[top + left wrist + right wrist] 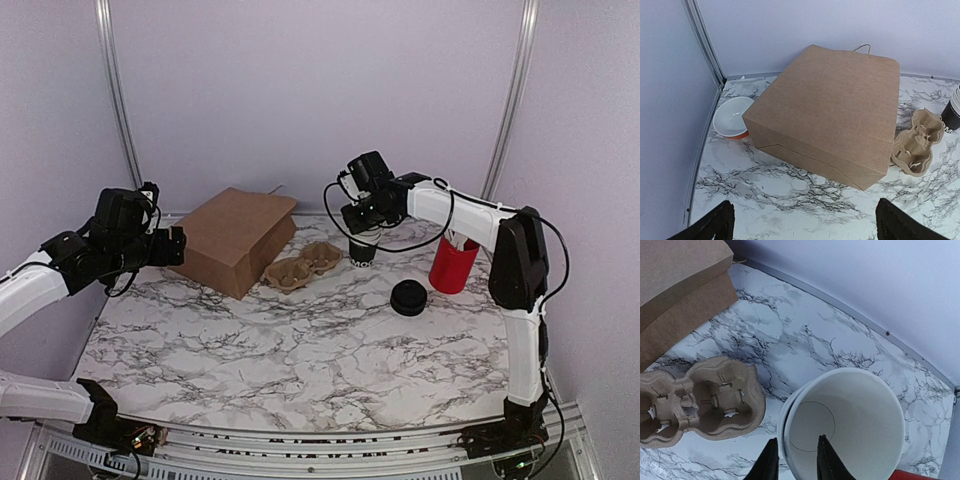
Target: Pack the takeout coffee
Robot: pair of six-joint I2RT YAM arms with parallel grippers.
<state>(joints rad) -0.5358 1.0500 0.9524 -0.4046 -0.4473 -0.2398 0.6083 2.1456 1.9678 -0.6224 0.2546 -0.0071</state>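
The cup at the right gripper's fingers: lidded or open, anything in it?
Lidless and empty: the right wrist view looks straight into the top paper cup, bare white down to its bottom.

Takeout cup (362,254) — black paper outside, white inside, white rim, open-topped. It stands upright, nested as the top one in a short stack of like cups. Position: near the far edge of the surface, right of middle. The right gripper (796,461) has its jaws astride the cup's near wall — one inside, one outside. Contact not discernible.
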